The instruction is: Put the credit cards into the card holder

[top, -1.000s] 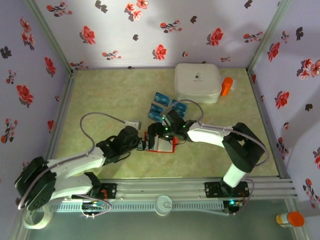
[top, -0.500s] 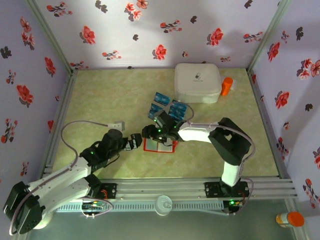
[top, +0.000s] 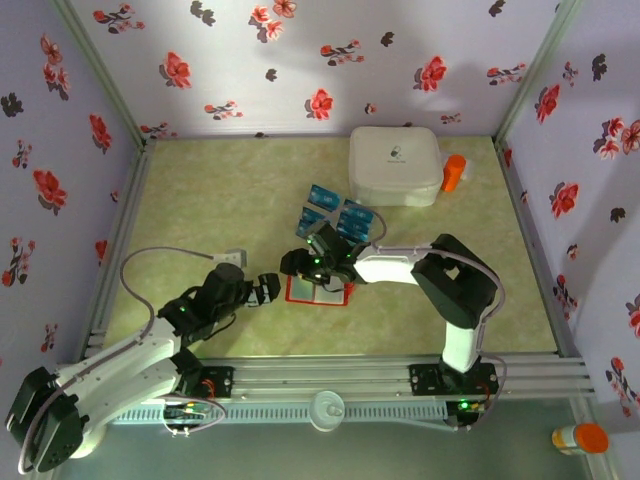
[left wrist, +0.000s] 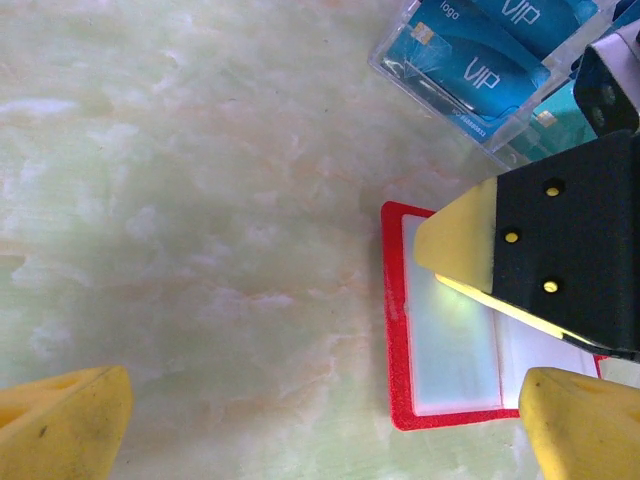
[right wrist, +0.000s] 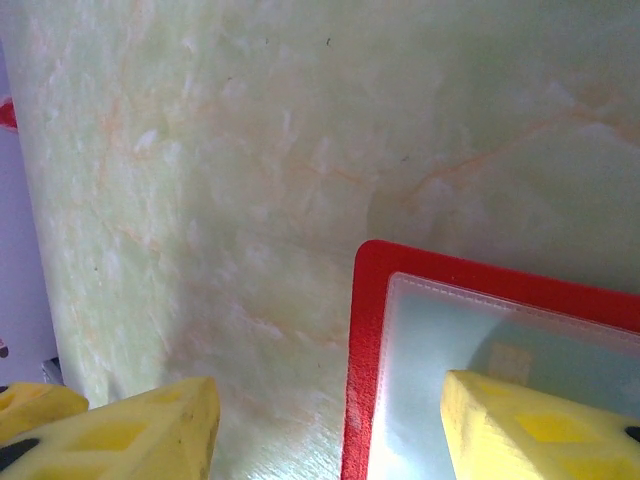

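Note:
The red card holder (top: 322, 291) lies open and flat on the table. Through its clear left pocket a teal card with a chip (right wrist: 510, 360) shows. My right gripper (top: 298, 266) is open and straddles the holder's left edge (right wrist: 362, 340). One of its yellow fingers (right wrist: 530, 425) sits over the pocket and the other (right wrist: 140, 430) over bare table. My left gripper (top: 267, 288) stands wide open just left of the holder (left wrist: 395, 330), touching nothing. Several blue credit cards (top: 355, 217) lie in a clear tray (left wrist: 470, 65) behind the holder.
A big white rounded box (top: 395, 165) stands at the back right with an orange object (top: 454, 172) beside it. The left arm's grey cable (top: 160, 258) loops over the table's left side. Floral walls close three sides, and a metal rail (top: 330, 375) runs along the front.
My left arm has pulled back leftward, away from the card holder. My right gripper has shifted left across the holder to its left edge.

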